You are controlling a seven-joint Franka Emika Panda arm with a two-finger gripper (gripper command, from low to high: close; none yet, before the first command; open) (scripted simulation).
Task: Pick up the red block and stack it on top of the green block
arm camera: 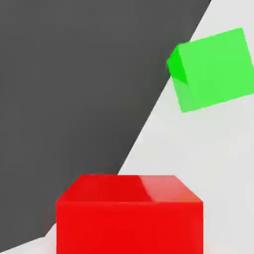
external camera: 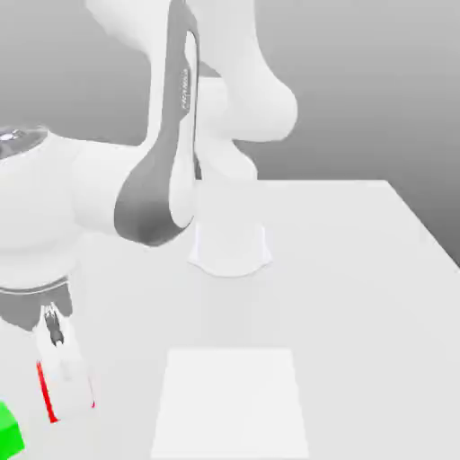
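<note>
My gripper hangs low at the exterior view's left, shut on the red block. A white finger covers most of the block, leaving only red slivers along its side and lower edge. The hand view has the red block close up, between the fingers. The green block sits on the table just beside and slightly nearer than the gripper, at the exterior view's lower left corner. In the hand view the green block lies apart from the red one, turned at a slight angle.
The arm's white base stands mid-table. A pale square patch marks the table in front of it. Both blocks are near the table edge, with dark floor beyond it.
</note>
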